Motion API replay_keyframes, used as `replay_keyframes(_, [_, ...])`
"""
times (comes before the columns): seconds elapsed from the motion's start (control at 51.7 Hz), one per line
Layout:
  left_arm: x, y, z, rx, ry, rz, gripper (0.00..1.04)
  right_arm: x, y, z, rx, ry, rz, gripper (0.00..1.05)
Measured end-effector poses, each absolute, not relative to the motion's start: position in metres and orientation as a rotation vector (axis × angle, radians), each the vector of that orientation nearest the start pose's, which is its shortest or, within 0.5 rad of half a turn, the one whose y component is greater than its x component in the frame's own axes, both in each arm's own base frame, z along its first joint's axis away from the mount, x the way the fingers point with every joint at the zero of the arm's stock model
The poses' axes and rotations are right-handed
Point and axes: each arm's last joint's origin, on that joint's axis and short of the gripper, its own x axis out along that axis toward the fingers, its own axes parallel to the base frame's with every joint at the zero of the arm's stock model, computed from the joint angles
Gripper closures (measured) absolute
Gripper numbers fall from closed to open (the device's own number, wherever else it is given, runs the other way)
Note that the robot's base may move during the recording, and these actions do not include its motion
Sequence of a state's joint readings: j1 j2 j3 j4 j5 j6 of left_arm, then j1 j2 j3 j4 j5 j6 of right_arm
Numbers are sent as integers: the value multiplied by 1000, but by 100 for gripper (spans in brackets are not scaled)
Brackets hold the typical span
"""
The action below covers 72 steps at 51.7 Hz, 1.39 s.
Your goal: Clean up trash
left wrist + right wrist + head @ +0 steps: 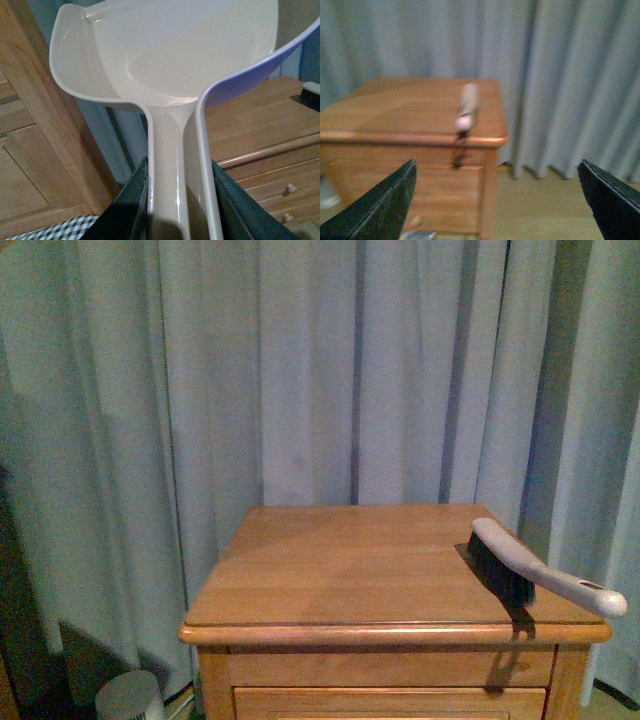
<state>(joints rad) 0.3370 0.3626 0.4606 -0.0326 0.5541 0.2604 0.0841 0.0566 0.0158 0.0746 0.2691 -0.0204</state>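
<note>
What looks like trash shows, blurred, on the floor at the foot of the nightstand. My left gripper is shut on the handle of the cream-white dustpan; its scoop faces the camera and holds nothing that I can see. My right gripper is open and empty in mid-air, some way from the wooden nightstand. A grey hand brush with black bristles lies on the nightstand near its right edge, its handle sticking out past the front corner. Neither arm shows in the front view.
Pale curtains hang behind the nightstand. A white cylindrical object stands on the floor at the lower left. The left wrist view shows a wooden cabinet, a checkered cloth and drawers with knobs.
</note>
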Motion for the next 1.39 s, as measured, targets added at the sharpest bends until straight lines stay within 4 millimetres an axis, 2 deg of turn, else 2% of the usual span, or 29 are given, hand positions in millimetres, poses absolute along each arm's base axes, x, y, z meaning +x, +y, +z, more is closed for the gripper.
replay_keyframes(0.097, [103,20,287,287,-87,-206,76,104,-2,168,-27,82,-463,7])
replay_keyframes(0.136, [103,20,287,287,-86,-208,76,109,-5,169,-27,136,-521,7])
replay_keyframes(0.31, [103,20,287,286,-85,-208,76,148,-11,216,0,217,-437,7])
replay_keyframes(0.407, [103,20,287,285,-85,-207,76,172,-17,236,14,268,-395,7])
replay_keyframes(0.561, [103,20,287,285,-85,-207,76,229,-27,266,27,391,-331,7])
replay_keyframes(0.619, [103,20,287,285,-85,-207,76,249,-29,270,23,425,-332,7])
replay_keyframes(0.774, [103,20,287,285,-85,-207,76,307,-35,275,51,546,-314,7])
replay_keyframes(0.929, [103,20,287,284,-85,-207,76,344,-28,270,89,614,-288,7])
replay_keyframes(1.045, [103,20,287,284,-85,-207,76,363,-20,263,117,644,-275,7])
replay_keyframes(1.162, [103,20,287,284,-85,-207,76,381,-3,249,138,677,-252,7])
replay_keyframes(1.394, [103,20,287,284,-85,-207,76,397,16,233,140,701,-215,7])
